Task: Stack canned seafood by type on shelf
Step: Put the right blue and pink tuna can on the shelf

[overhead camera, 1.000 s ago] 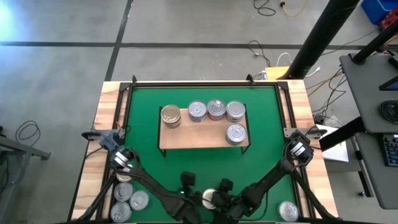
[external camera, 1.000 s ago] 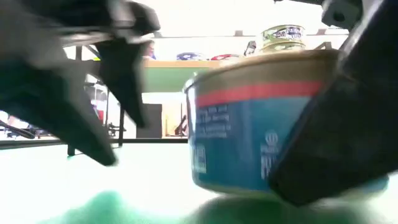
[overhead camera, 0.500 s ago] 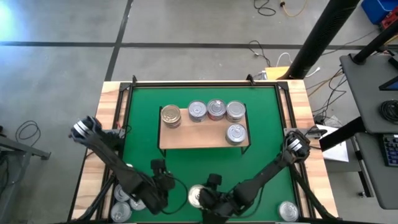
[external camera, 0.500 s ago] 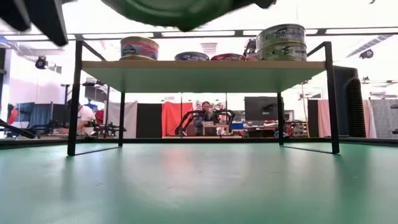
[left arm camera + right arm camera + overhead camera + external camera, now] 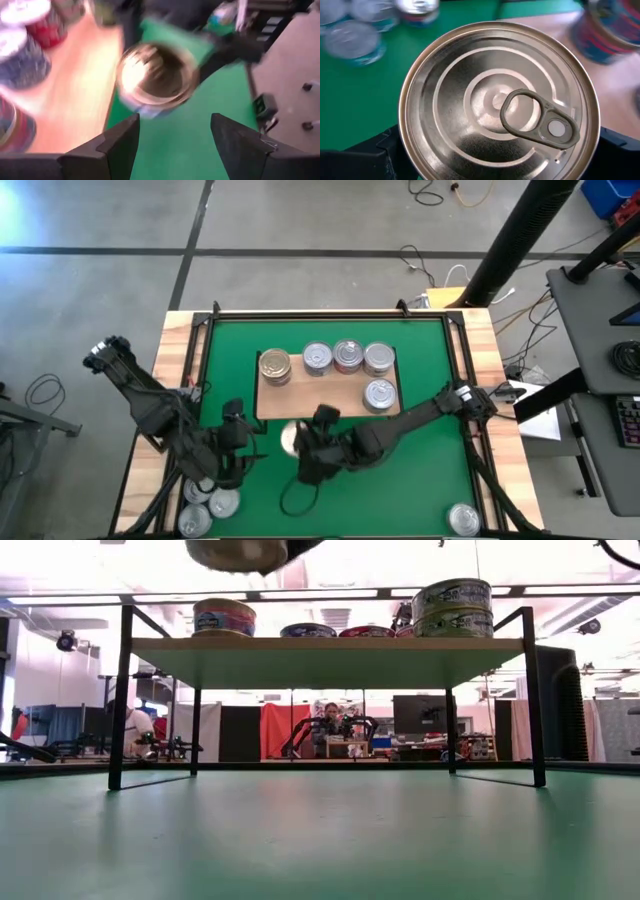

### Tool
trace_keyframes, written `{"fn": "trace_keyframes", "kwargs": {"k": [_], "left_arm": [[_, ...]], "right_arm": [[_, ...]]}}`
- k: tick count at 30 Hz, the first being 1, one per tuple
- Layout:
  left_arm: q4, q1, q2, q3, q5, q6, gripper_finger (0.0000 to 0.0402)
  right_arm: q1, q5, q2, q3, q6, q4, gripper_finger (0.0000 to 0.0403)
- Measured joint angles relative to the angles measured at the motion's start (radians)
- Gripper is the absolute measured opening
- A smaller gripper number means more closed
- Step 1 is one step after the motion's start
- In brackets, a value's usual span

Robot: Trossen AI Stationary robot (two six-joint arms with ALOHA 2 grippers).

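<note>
Right gripper (image 5: 300,442) clamped on a gold-toned tin (image 5: 497,102), held aloft just off the shelf (image 5: 330,402) front edge, gold tin (image 5: 274,366) at 11 o'clock from it (left gripper (image 5: 232,442) apart, empty, at 9 o'clock).

The left wrist view smears the gold tin (image 5: 156,75); the low view crops it (image 5: 238,553) at twelve o'clock.

The right gripper (image 5: 297,442) is up in the air, its fingers wide around a tin (image 5: 497,105). The left gripper (image 5: 243,442) is just beside it, with fingers (image 5: 120,142) apart and nothing between them.
</note>
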Motion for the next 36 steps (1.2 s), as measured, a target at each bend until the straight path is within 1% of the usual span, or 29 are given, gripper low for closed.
{"fn": "trace_keyframes", "kwargs": {"k": [4,8,9,13,16,20,24,28,31,36], "left_arm": [[0.061,0.048,-0.025,0.000,-0.001,0.126,0.0222],[0.078,0.127,-0.024,-0.011,0.005,0.224,0.0198],[0.097,0.148,-0.024,-0.016,0.016,0.256,0.0190],[0.197,0.225,-0.024,-0.032,0.116,0.381,0.0161],[0.221,0.268,-0.022,-0.045,0.121,0.443,0.0139],[0.212,0.303,-0.021,-0.048,0.114,0.476,0.0105],[0.211,0.306,-0.022,-0.048,0.124,0.506,0.0073],[0.193,0.305,-0.028,-0.048,0.126,0.508,0.0048],[0.179,0.305,-0.035,-0.048,0.125,0.508,0.0039],[0.208,0.311,-0.033,-0.048,0.109,0.517,0.0038]], "right_arm": [[-0.058,0.000,0.000,0.016,0.045,-0.061,0.0363],[-0.088,0.001,0.000,0.017,0.077,-0.115,0.0363],[-0.088,0.001,0.000,0.017,0.078,-0.132,0.0363],[-0.084,-0.001,0.000,0.015,0.091,-0.155,0.0363],[-0.081,-0.003,-0.001,0.014,0.096,-0.146,0.0363],[-0.087,0.002,-0.006,0.013,0.105,-0.148,0.0363],[-0.103,0.019,-0.028,0.009,0.116,-0.162,0.0363],[-0.111,0.029,-0.056,0.005,0.114,-0.247,0.0363],[-0.109,0.027,-0.073,0.002,0.140,-0.330,0.0363],[-0.113,0.024,-0.105,-0.031,0.139,-0.319,0.0363]]}}
